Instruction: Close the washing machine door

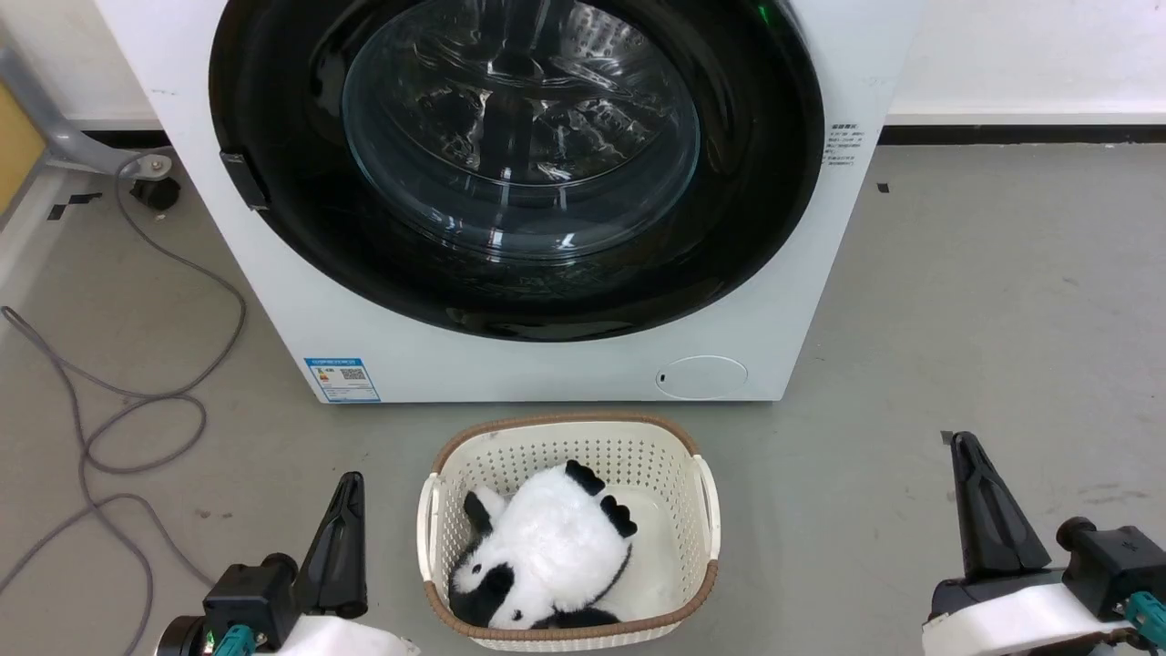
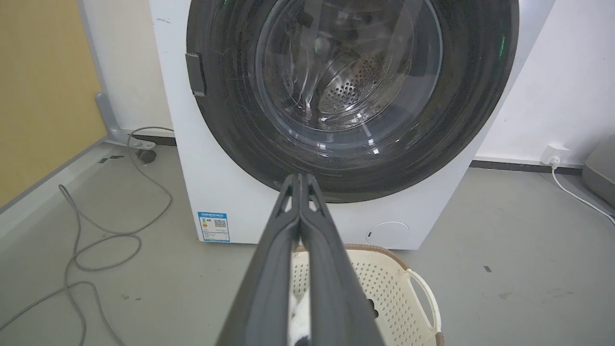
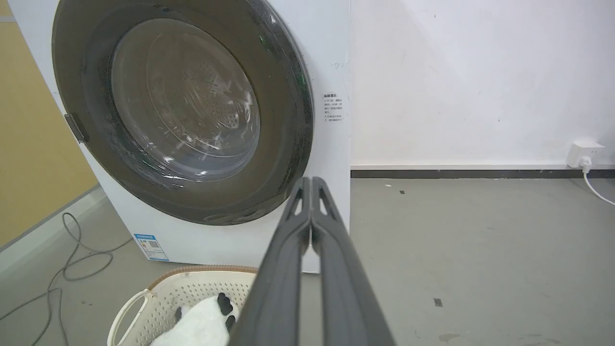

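On one washing machine, one door, seemingly flush.

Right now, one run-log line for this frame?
washing machine door: shut flush on washing machine | left gripper: shut, empty | right gripper: shut, empty | basket: holds panda toy

Grey floor carries washing machine, cream basket (just before it), loose grey cable.
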{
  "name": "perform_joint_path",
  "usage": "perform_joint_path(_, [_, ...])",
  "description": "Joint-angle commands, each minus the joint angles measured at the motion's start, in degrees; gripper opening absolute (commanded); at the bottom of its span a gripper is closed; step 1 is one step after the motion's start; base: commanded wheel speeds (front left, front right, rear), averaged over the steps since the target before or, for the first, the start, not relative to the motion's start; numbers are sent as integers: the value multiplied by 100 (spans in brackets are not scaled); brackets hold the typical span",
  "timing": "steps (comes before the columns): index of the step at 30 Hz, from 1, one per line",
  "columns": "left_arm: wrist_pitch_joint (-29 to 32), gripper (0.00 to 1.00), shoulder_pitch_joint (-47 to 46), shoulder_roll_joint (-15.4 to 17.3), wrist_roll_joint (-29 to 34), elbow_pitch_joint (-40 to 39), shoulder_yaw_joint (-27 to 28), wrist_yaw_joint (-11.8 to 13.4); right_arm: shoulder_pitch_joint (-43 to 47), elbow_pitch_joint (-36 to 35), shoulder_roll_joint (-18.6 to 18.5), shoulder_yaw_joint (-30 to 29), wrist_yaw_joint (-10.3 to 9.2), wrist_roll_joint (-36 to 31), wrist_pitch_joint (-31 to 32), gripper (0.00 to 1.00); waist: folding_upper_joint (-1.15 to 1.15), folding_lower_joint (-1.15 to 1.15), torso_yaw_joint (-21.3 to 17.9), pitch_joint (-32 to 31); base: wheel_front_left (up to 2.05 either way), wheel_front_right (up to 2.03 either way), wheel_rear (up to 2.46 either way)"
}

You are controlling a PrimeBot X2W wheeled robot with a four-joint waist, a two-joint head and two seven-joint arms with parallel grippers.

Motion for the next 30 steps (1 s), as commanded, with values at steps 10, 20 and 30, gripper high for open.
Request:
perform_joint_path(10, [134,0,-61,2,148,-66,19,47,-15,-65,11,41,-1,-129,138,0,0,0,2,-35,0,0,0])
perform_joint_path(20, [275,0,-88,2,244,-114,24,80,-22,-96,16,72,-1,-206,279,0,0,0,4,-76,0,0,0])
perform_joint_path(30, [392,0,-110,3,323,-153,29,108,-27,-122,20,98,-2,-271,396,0,0,0,5,-110,0,0,0])
